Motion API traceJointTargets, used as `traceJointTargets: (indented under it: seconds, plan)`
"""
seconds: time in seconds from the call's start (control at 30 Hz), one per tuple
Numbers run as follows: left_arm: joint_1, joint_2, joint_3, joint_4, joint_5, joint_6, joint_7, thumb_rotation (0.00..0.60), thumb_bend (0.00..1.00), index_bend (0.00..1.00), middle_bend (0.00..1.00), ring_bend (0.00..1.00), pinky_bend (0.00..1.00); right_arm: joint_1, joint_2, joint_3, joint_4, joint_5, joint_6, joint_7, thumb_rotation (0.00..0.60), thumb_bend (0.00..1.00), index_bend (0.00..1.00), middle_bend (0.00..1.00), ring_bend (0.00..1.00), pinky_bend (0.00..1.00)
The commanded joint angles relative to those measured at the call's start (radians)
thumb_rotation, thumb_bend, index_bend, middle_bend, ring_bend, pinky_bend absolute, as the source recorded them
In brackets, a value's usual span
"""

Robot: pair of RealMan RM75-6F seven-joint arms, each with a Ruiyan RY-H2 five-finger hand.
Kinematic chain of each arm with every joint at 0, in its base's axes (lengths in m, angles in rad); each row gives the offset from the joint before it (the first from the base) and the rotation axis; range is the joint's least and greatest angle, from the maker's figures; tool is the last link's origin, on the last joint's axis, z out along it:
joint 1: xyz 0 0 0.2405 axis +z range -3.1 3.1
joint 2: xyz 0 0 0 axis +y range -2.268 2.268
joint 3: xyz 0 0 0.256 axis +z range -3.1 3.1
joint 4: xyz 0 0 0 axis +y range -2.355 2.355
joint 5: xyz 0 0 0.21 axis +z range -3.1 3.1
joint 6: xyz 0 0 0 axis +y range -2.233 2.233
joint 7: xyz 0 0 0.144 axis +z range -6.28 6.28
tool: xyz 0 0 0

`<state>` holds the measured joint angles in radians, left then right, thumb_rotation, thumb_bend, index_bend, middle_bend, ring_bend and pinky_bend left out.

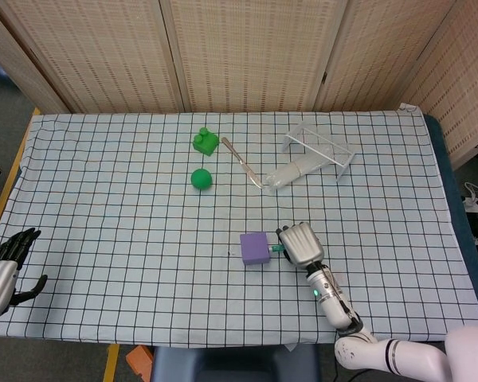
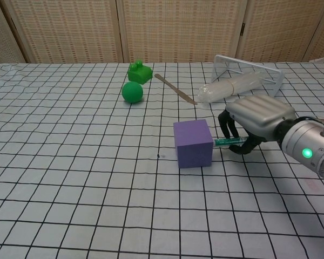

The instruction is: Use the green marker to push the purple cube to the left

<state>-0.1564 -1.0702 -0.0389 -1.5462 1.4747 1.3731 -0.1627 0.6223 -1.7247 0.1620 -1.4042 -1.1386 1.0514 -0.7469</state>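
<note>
— Purple, that block: where does it sit? 
— The purple cube [image 2: 193, 143] sits a little right of centre in the chest view and just below centre in the head view [image 1: 256, 248], flat on the checked cloth [image 2: 70, 162].

— And the right hand? 
— The right hand [image 2: 254, 121] is immediately to the cube's right, fingers [image 2: 229, 125] curled down and closed around the green marker [image 2: 224, 142]. The marker lies roughly level, and its tip meets the cube's right face. In the head view the same hand [image 1: 300, 243] shows from above, knuckles up, with a short green stub [image 1: 276, 248] between it and the cube.

— The left hand? 
— At the lower left edge of the head view, the left hand [image 1: 6, 263] holds nothing, its dark fingers spread apart. It is well apart from the cube.

— What else is on the cloth? 
— Upper centre: a green ball [image 2: 132, 91], a green toy block [image 2: 140, 71] behind it, a thin spatula-like tool [image 2: 175, 89], and, to the right, a wire rack [image 2: 248, 67] with a clear bottle [image 2: 229, 89] lying by it.
</note>
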Motion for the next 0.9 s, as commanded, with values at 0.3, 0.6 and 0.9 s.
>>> traceJointTargets:
  seconds: [0.3,0.6,0.9]
  plan:
    - [0.0,0.004,0.001,0.003,0.004,0.002,-0.014,0.6,0.38,0.0,0.0,0.0,0.11,0.091,-0.096,0.04,-0.008,0.074,-0.024,-0.104,0.6,0.38,1.0,0.79,0.62,0.61]
    - [-0.002,0.007,0.002,0.007,0.005,-0.003,-0.028,0.6,0.38,0.0,0.0,0.0,0.12,0.164,-0.184,0.077,0.018,0.131,-0.015,-0.172,0.6,0.38,1.0,0.79,0.62,0.61]
    - [-0.001,0.011,0.005,0.008,0.009,-0.003,-0.042,0.6,0.38,0.0,0.0,0.0,0.11,0.236,-0.278,0.117,0.113,0.192,-0.012,-0.217,0.6,0.38,1.0,0.79,0.62,0.6]
